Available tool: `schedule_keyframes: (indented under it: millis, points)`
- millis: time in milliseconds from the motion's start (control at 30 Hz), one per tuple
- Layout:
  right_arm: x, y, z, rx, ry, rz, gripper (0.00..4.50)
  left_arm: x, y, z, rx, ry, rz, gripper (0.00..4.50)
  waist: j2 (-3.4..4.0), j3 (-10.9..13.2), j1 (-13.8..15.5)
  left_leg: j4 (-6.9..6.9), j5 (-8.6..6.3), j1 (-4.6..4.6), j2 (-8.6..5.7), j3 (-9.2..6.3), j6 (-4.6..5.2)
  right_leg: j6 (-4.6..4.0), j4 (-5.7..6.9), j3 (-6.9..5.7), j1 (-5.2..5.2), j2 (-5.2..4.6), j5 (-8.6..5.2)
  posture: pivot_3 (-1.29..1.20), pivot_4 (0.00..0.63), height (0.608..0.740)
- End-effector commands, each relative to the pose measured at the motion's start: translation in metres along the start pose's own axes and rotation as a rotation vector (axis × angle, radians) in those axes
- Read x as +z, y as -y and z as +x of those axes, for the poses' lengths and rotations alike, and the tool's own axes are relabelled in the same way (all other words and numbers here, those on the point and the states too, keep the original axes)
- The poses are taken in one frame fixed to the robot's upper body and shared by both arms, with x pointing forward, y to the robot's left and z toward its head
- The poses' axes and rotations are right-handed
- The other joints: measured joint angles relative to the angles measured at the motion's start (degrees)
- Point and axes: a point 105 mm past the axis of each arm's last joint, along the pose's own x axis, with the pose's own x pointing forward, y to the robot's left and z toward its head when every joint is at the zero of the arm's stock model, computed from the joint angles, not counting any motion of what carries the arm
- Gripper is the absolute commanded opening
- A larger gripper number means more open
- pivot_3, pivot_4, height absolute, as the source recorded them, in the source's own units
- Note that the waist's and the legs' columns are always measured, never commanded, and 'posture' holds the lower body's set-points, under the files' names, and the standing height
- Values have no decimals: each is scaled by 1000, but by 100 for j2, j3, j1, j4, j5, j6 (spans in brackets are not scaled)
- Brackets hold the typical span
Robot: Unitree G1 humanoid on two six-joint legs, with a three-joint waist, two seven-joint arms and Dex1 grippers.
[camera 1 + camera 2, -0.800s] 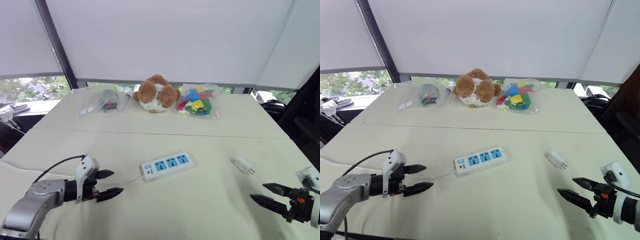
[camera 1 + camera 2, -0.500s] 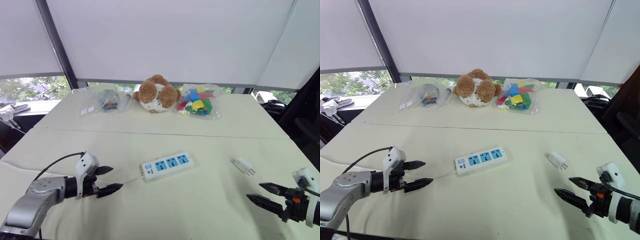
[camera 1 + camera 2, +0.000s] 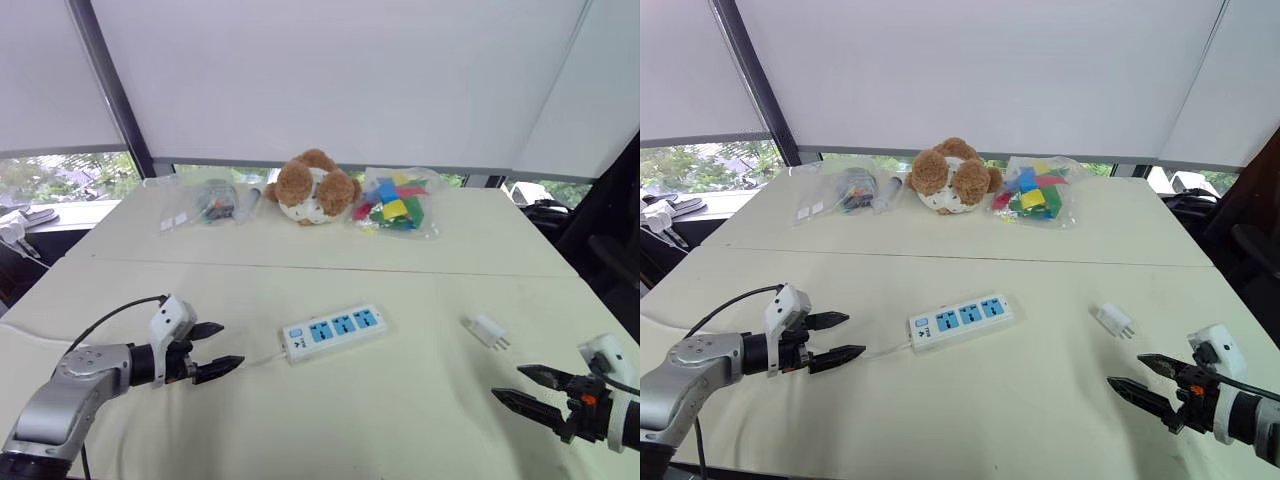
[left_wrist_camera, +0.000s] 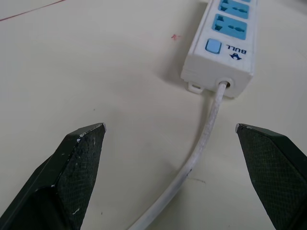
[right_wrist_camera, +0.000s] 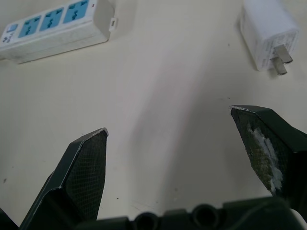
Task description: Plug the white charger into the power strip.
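A white power strip (image 3: pixel 334 331) with three blue sockets lies flat at the table's middle, its white cable (image 4: pixel 199 151) running off toward my left arm. The small white charger (image 3: pixel 487 330) lies on its side to the right of the strip, prongs (image 5: pixel 281 60) pointing toward the table's right front. My left gripper (image 3: pixel 214 348) hovers open just left of the strip, fingers aimed at its switch end (image 4: pixel 222 50). Open as well, my right gripper (image 3: pixel 524 389) hangs low near the front right, a little short of the charger (image 5: pixel 265 32).
Along the far edge sit a clear bag of small items (image 3: pixel 205 202), a brown plush toy (image 3: pixel 313 187) and a bag of coloured blocks (image 3: pixel 396 203). A seam (image 3: pixel 300 267) crosses the table between them and the strip.
My left gripper has risen slightly and edged away from me, nearer the strip's cable end. My right gripper has sunk a little and held its spread.
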Motion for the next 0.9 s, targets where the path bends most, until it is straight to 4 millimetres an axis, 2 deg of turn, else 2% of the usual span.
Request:
schedule_keyframes:
  millis: [33, 200, 300, 433, 567, 667, 767, 900]
  points:
    - [8, 2, -2, -6, 18, -34, 4454, 10, -1, -2, -11, 41, 9, 4493, 0, 0, 0, 0, 0, 0, 0, 0, 0, 0, 0, 0, 0, 0, 0, 0, 150, 739]
    - [13, 4, -3, -12, 4, -71, 4454, 17, -5, -2, -20, 37, 73, 4493, 0, 0, 8, 1, 0, 0, 0, 0, 0, 0, 0, 0, 1, 0, 0, 0, 150, 739]
    - [32, -11, 3, 80, 12, -87, 4454, 36, 3, 15, -135, 56, 148, 4493, 0, 0, 18, 4, 0, 0, 0, 0, 0, 0, 2, 0, 2, 1, 0, 0, 150, 739]
    - [46, -32, 12, 177, -19, -136, 4454, 41, 14, 46, -253, 70, 228, 4493, 3, -3, 7, 12, 0, 1, -1, -2, 0, 1, 2, 0, 10, 1, 1, 0, 150, 739]
    - [57, -47, 18, 202, 12, -162, 4454, 38, 18, 73, -296, 129, 230, 4493, 0, -2, 6, 12, 1, -5, -1, -7, 0, 4, 2, 0, 2, 6, 2, 0, 150, 739]
    - [54, -50, 18, 186, 8, -160, 4454, 31, 28, 91, -331, 174, 211, 4493, -2, -1, 9, 13, 1, -7, -1, -9, 0, 4, 2, 0, 1, 7, 2, 0, 150, 739]
    - [46, -49, 15, 158, -18, -158, 4454, 23, 34, 100, -345, 179, 226, 4493, -4, -1, 15, 18, 1, -9, -1, -12, 0, 4, 2, 0, 5, 7, 2, 0, 150, 739]
    - [45, -50, 11, 141, -10, -147, 4454, 14, 29, 104, -317, 171, 210, 4493, -2, -2, 5, 19, 1, -8, -1, -15, 0, 4, 3, 0, 5, 7, 2, 0, 150, 739]
